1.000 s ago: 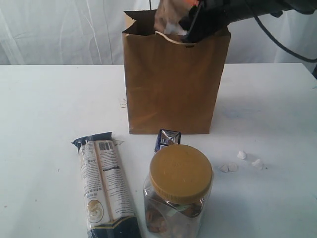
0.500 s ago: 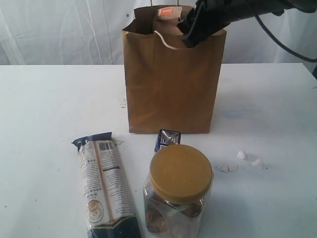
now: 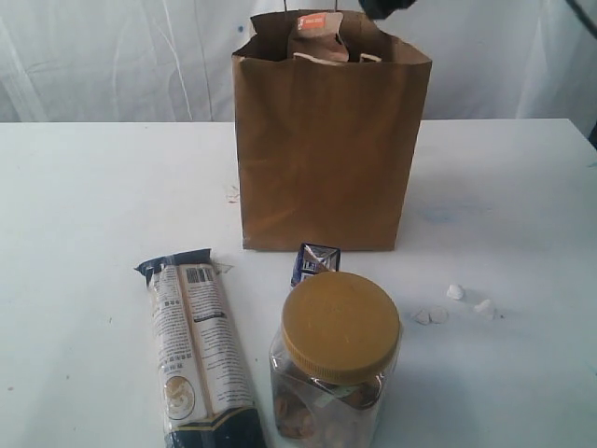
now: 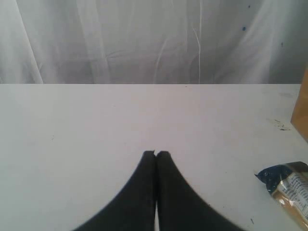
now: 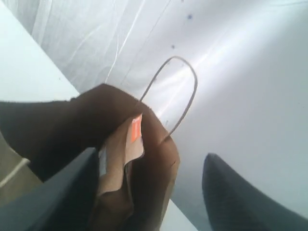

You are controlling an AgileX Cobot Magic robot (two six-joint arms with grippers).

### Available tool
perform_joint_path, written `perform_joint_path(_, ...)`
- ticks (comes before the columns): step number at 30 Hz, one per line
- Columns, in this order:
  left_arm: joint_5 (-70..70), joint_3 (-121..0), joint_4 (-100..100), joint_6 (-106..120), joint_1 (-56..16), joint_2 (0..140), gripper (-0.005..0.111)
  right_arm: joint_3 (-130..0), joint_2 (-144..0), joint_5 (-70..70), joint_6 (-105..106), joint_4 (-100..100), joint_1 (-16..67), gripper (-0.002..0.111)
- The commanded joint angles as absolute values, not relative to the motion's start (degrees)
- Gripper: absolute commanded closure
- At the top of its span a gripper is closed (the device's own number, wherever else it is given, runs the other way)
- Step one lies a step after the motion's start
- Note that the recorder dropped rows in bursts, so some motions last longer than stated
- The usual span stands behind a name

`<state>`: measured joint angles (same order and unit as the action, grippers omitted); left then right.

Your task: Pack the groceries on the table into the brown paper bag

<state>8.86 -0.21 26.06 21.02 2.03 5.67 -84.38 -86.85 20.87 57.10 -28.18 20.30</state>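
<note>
The tall kraft-brown paper bag point(image 3: 326, 159) stands upright on the white tabletop point(image 3: 93, 205), and a brown pouch with an orange label point(image 3: 317, 35) pokes above its rim. The right hand point(image 5: 151, 156) hovers over the bag's mouth, fingers apart and empty. The left hand point(image 4: 156, 155) is pressed together over the tabletop. Before the bag sit a small blue-white carton point(image 3: 315, 260), a long cream-black packet point(image 3: 198, 350) and a yellow-lidded clear jar point(image 3: 336, 359).

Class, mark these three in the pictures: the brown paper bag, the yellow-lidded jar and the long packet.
brown paper bag point(image 3: 322, 159): exterior view, middle of front panel.
yellow-lidded jar point(image 3: 340, 327): exterior view, centre of lid.
long packet point(image 3: 198, 359): exterior view, middle of printed wrapper.
</note>
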Motion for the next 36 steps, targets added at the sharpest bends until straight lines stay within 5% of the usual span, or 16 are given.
perform_joint_path(1,9.0,0.0,27.0,21.1,1.9,5.4,0.107,-84.5,-81.2,26.4,48.4,-27.6,20.0,0.056)
perform_joint_path(8,9.0,0.0,27.0,21.1,1.9,5.4,0.107,-83.4,-77.3,32.3,34.5,-10.5,18.5,0.109)
perform_joint_path(18,9.0,0.0,27.0,21.1,1.9,5.4,0.107,-71.3,-76.6,25.7,5.7,-5.1,1.1,0.108)
perform_joint_path(23,9.0,0.0,27.0,21.1,1.9,5.4,0.107,-54.6,-74.0,13.5,-9.3,-5.5,-6.4,0.108)
perform_joint_path(36,9.0,0.0,27.0,21.1,1.9,5.4,0.107,-8.0,-44.7,-25.6,-13.0,-6.6,-7.4,0.108)
